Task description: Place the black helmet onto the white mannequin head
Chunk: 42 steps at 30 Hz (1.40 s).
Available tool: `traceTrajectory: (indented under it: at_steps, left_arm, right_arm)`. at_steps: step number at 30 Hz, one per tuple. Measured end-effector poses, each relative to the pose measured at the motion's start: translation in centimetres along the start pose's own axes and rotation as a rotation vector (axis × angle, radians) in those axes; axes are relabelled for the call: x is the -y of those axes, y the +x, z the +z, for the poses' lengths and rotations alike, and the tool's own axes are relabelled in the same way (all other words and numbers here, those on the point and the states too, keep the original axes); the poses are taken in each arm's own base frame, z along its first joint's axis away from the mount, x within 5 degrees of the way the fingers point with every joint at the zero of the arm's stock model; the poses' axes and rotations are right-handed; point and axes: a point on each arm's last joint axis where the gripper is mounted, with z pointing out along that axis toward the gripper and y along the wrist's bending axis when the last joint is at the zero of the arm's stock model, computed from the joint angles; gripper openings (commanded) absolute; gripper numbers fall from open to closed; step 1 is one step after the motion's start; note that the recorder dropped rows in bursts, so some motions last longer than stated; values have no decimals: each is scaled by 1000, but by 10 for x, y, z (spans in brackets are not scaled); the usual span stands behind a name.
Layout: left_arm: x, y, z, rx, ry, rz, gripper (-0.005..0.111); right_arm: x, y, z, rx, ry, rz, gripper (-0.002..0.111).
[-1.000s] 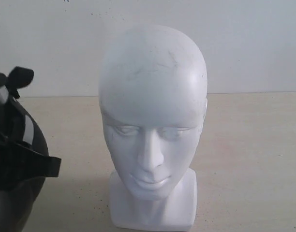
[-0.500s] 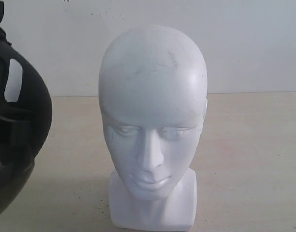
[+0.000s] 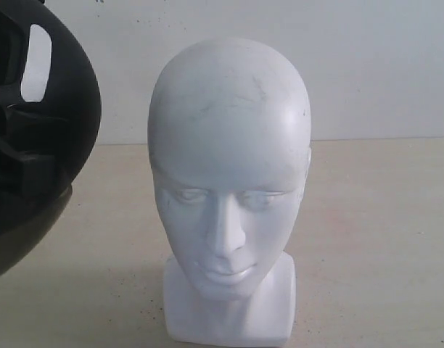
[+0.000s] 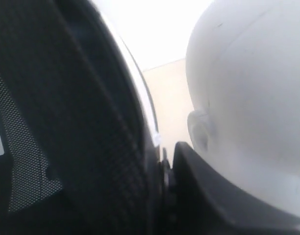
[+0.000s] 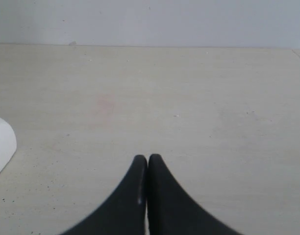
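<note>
The black helmet (image 3: 71,123) hangs in the air at the left edge of the exterior view, tilted, its smoky visor (image 3: 22,239) lowest. The white mannequin head (image 3: 229,145) stands upright on its blocky base in the middle of the table, apart from the helmet. In the left wrist view the helmet's dark mesh lining (image 4: 66,122) fills one side and the mannequin head (image 4: 253,98), with its ear, the other. My left gripper (image 4: 165,169) is shut on the helmet's rim; one finger (image 4: 213,196) lies outside the shell. My right gripper (image 5: 148,159) is shut and holds nothing.
The beige table (image 3: 374,232) runs back to a plain white wall (image 3: 381,65). In the right wrist view a corner of the mannequin's white base (image 5: 0,147) shows beside the bare tabletop (image 5: 189,98).
The helmet has risen and moved right, closer to the mannequin head, and turned so its rounded shell faces the head. The mannequin head has not moved.
</note>
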Motion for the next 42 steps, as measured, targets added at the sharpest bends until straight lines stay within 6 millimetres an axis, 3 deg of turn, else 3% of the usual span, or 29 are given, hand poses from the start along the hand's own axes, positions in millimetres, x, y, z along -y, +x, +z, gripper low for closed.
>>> traceTrajectory:
  at_steps: [12, 18, 25, 30, 42]
  left_arm:
    - [-3, -9, 0, 95, -40, 43, 4]
    - [-2, -24, -7, 139, -7, 122, 4]
    - [2, -47, -34, 232, 120, 301, 4]
    - [6, -56, -49, 340, 209, 314, 4]
    - [7, -81, -98, 770, 317, 347, 4]
  right_arm:
    - [0, 0, 0, 0, 0, 0, 0]
    - [0, 0, 0, 0, 0, 0, 0]
    - [0, 0, 0, 0, 0, 0, 0]
    - [0, 0, 0, 0, 0, 0, 0]
    - [0, 0, 0, 0, 0, 0, 0]
